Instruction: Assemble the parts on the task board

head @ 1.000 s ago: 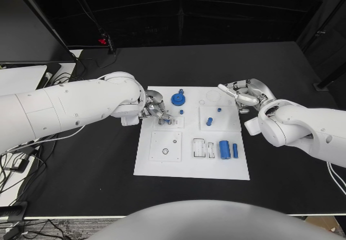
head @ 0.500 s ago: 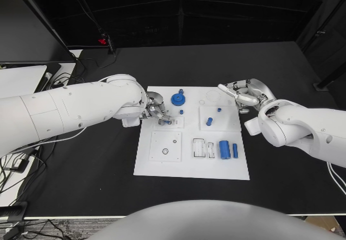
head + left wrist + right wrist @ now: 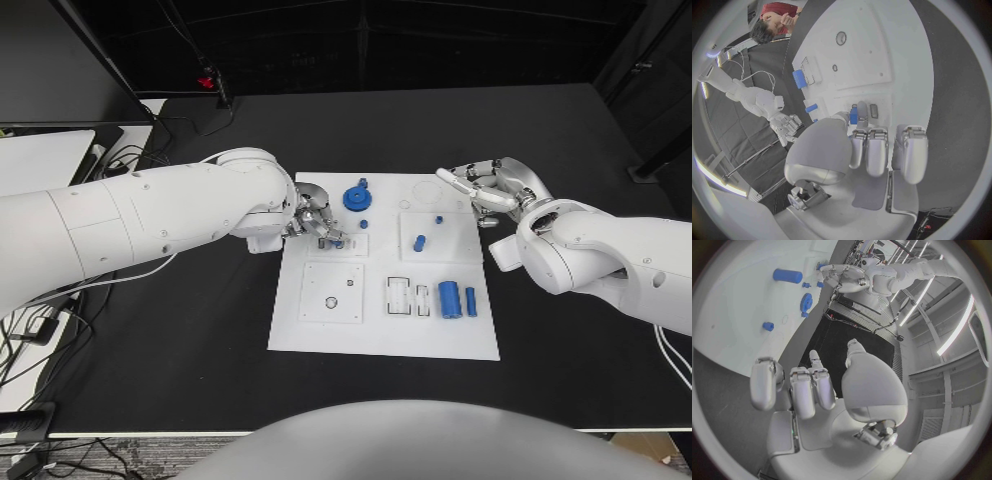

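Note:
The white task board (image 3: 382, 330) lies in the middle of the table. My left hand (image 3: 313, 221) hovers over its far left part and pinches a small blue part (image 3: 853, 116) between thumb and a finger, right above a small square plate (image 3: 339, 245). A blue gear (image 3: 356, 198) stands just beyond that hand, with a small blue peg (image 3: 362, 222) beside it. Another blue piece (image 3: 418, 241) lies on the right square plate. A blue cylinder (image 3: 450, 298) and a thin blue pin (image 3: 470, 300) rest lower right. My right hand (image 3: 483, 190) hangs at the board's far right edge, fingers apart, holding nothing.
The black table (image 3: 173, 330) surrounds the board. Cables (image 3: 43, 320) lie at the table's left edge. In the right wrist view the blue cylinder (image 3: 787, 275), the gear (image 3: 806, 302) and my left hand (image 3: 845, 277) sit beyond the fingers.
My left arm has shifted slightly while its hand stays over the same small plate with the blue part. The right hand has not moved.

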Tool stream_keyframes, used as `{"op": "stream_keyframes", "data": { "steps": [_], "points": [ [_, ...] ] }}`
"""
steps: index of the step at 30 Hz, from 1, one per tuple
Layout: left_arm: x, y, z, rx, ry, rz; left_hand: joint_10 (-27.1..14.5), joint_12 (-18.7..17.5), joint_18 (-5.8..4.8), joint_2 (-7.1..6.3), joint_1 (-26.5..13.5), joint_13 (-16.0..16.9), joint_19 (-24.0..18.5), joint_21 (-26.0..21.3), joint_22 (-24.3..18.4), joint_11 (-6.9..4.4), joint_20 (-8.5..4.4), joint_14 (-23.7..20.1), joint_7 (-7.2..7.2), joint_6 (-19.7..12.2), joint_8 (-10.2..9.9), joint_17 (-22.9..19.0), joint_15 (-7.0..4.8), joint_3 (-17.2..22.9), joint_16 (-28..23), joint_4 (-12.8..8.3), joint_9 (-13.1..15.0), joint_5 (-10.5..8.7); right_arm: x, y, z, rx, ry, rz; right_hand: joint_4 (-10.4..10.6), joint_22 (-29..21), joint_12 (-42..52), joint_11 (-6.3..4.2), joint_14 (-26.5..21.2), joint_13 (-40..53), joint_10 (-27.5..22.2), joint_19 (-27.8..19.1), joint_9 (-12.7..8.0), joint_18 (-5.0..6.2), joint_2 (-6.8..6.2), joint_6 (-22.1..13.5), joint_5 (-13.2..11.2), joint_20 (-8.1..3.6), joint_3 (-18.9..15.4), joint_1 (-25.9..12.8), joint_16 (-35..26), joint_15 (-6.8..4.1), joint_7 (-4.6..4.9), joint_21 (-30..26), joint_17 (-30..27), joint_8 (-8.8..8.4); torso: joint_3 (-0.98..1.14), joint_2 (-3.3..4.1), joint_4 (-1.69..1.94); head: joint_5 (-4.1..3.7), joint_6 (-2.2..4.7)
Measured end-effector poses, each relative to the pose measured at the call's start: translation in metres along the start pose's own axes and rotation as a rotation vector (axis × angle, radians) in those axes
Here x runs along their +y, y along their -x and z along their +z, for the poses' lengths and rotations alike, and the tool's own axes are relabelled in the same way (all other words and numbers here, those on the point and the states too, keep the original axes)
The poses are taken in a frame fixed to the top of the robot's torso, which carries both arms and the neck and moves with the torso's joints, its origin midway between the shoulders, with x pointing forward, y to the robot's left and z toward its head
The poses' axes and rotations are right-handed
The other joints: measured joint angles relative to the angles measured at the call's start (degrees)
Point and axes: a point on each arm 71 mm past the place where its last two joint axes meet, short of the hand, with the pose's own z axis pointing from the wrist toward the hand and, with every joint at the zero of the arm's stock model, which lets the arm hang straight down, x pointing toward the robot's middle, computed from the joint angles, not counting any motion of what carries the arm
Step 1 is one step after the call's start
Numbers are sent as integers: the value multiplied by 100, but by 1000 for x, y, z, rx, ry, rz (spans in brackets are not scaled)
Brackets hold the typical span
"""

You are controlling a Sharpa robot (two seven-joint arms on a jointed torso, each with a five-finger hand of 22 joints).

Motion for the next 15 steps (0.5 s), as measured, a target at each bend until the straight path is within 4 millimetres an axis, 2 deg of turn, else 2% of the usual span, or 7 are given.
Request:
{"op": "stream_keyframes", "data": {
  "steps": [15],
  "points": [
    [-2,1,1,5,10,4,12,1,0,0,0,4,0,0,0,-11,0,2,8,8,-16,0,2,0,0,-1,37,-44,0,-1,0,1,1,0,0,0,0,0,0,0,0,-22,0,0,32,0,0,-22,0,-32,0,0,0,0,-1,0,-2,0,0,-35,0]
  ]
}}
